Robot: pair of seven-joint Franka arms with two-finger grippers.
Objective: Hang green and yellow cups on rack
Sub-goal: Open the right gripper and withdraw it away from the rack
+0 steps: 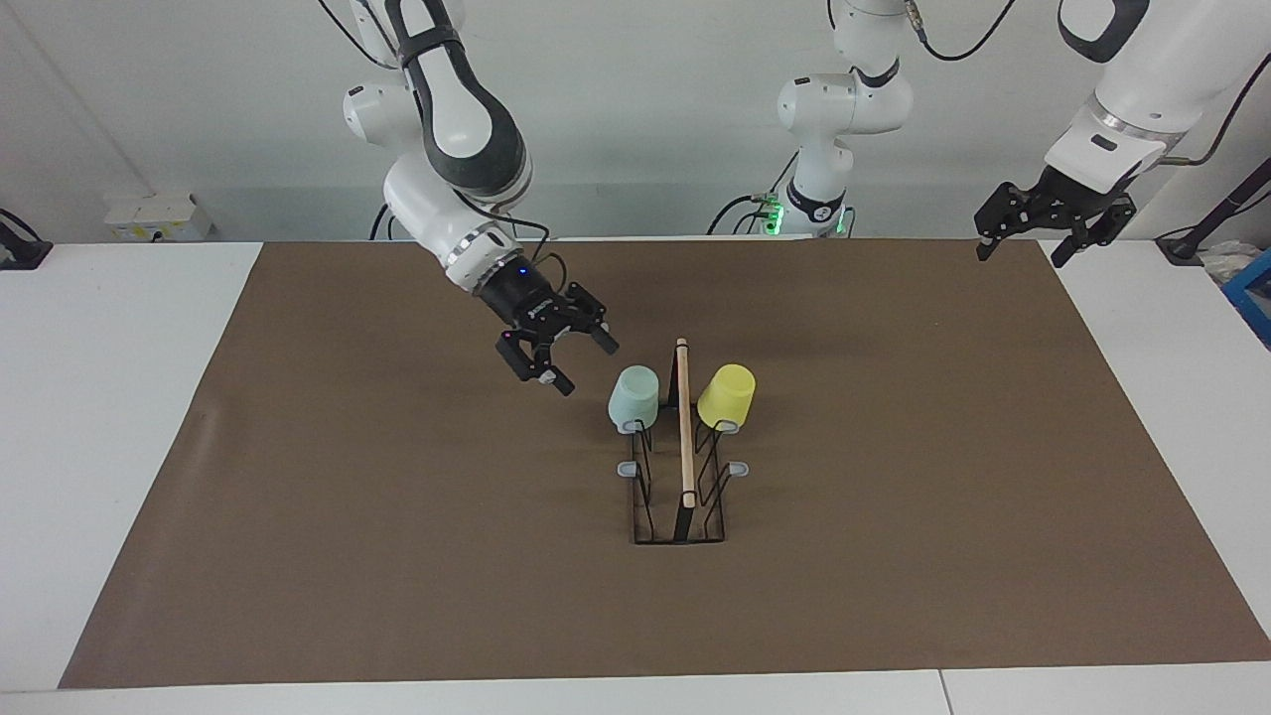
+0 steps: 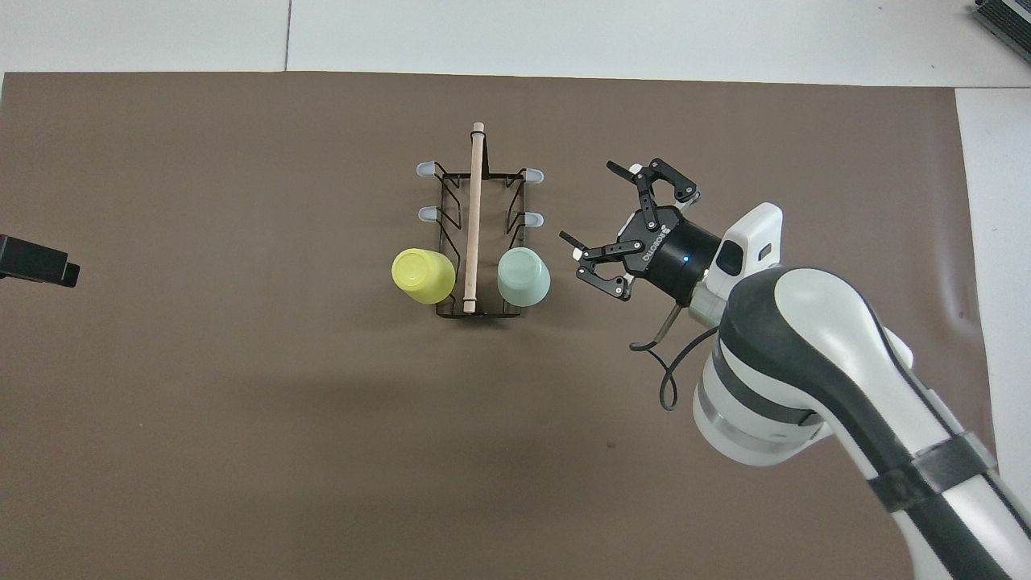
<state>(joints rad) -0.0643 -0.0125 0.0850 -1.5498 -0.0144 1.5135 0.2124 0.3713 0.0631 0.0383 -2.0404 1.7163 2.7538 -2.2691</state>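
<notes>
In the facing view the rack (image 1: pixel 681 467) stands mid-counter (image 1: pixel 894 497) on the brown mat (image 1: pixel 397 556). The green cup (image 1: pixel 634 398) and yellow cup (image 1: pixel 726 396) hang upside down on the prongs nearest the robots, one each side of the wooden bar (image 1: pixel 684 422); those prongs are hidden inside them. The right gripper (image 1: pixel 562 363) hovers over the mat beside the green cup, toward the right arm's end, fingers spread and empty. The left gripper (image 1: pixel 1023 243) waits raised over the mat's corner at the left arm's end, fingers spread.

In the overhead view the rack (image 2: pixel 480 234), green cup (image 2: pixel 523 276) and yellow cup (image 2: pixel 423 275) show their bottoms. The right gripper (image 2: pixel 600 211) bears white lettering too small to read. Only a dark tip of the left gripper (image 2: pixel 36 263) enters, the rest cut off at the edge.
</notes>
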